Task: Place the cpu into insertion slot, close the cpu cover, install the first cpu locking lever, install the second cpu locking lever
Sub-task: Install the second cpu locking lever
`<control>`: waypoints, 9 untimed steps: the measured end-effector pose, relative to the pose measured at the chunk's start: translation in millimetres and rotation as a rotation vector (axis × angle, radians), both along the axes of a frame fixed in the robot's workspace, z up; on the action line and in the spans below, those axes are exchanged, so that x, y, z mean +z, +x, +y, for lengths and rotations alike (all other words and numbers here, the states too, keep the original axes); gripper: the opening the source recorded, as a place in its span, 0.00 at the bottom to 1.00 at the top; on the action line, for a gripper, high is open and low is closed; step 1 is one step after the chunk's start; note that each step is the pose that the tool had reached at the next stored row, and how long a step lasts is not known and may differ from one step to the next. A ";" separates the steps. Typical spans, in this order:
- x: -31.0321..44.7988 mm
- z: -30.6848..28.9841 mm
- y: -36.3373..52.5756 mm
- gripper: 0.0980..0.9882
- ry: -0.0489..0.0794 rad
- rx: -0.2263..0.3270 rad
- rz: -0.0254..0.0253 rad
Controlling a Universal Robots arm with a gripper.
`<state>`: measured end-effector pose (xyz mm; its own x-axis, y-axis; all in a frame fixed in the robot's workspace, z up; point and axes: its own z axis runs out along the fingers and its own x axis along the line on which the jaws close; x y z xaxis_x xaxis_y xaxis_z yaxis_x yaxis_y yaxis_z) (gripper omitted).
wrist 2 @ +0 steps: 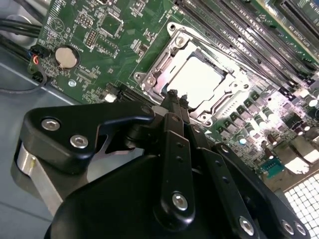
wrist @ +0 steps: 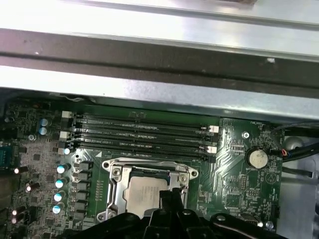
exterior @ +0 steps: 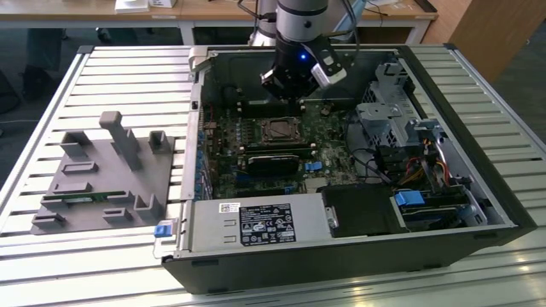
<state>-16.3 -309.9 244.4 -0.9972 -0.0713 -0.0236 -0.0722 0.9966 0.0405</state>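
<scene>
Second wrist view: the gripper (wrist 2: 177, 99) has its fingertips pressed together, holding nothing, poised just above the near edge of the cpu cover (wrist 2: 158, 59). The silvery cpu (wrist 2: 199, 79) lies seated in the insertion slot (wrist 2: 227, 105), directly beyond the fingertips, framed by the cover.

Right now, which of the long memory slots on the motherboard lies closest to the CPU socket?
The slot at the end of the parallel row that borders the silver cpu cover; the other slots lie beyond it, toward the case wall. The gripper hangs over the cpu.
</scene>
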 end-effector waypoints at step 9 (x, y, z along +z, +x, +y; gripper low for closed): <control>-0.1 -15.5 0.0 0.01 0.000 0.000 0.0016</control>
<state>-16.4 -325.4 244.3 -0.9972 -0.0714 -0.0219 -0.0722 0.9966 0.0406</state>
